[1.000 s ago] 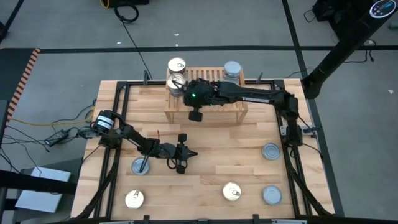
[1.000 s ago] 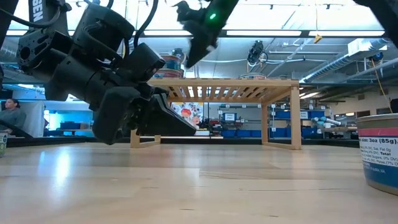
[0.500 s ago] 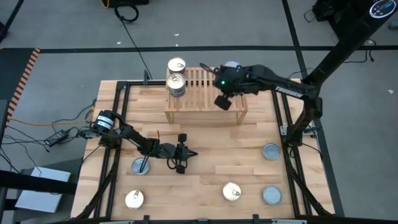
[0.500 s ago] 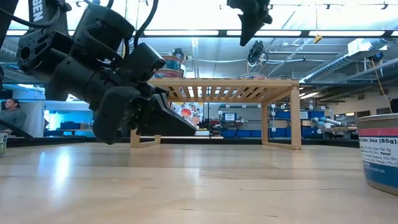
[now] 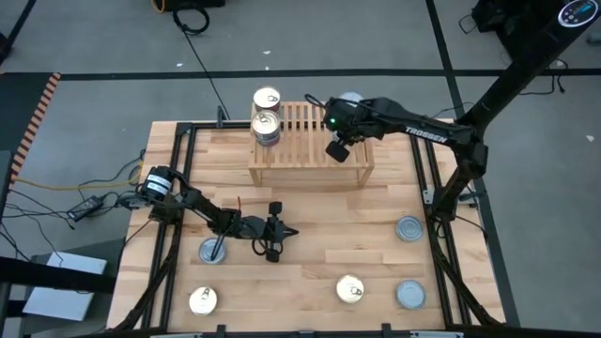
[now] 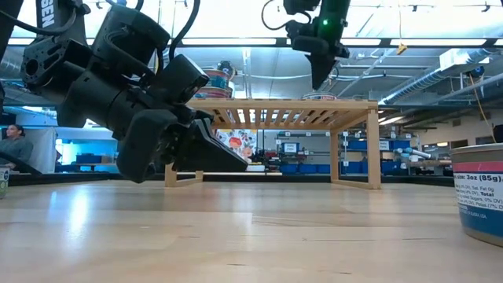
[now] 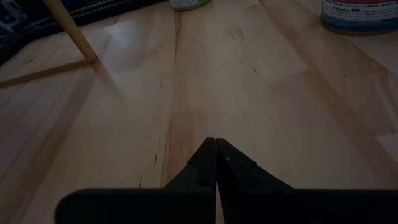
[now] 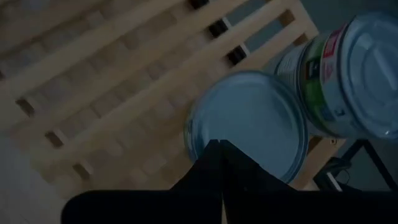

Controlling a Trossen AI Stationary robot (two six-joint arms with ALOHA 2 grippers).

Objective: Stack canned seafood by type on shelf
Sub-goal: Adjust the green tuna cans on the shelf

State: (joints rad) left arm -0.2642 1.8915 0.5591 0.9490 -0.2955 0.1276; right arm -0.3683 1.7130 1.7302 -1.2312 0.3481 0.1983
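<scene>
Bearing scattered tins [image 5: 408, 228], plank tabletop [image 5: 376, 216]

Your left gripper [image 5: 284, 231] sits low over the near middle of the table, fingers [image 7: 214, 163] pressed together with nothing between them. Its arm runs from the base at the table's left edge, elbow bent, wrist tilted down toward the tabletop; in the low view it fills the left side, close to the surface. Your right gripper [image 5: 331, 122] is raised high at the far side, pointing downward, fingers [image 8: 217, 163] closed tight and empty. Its arm stretches out long from the right-side base, reaching inward toward the table's far middle.
</scene>
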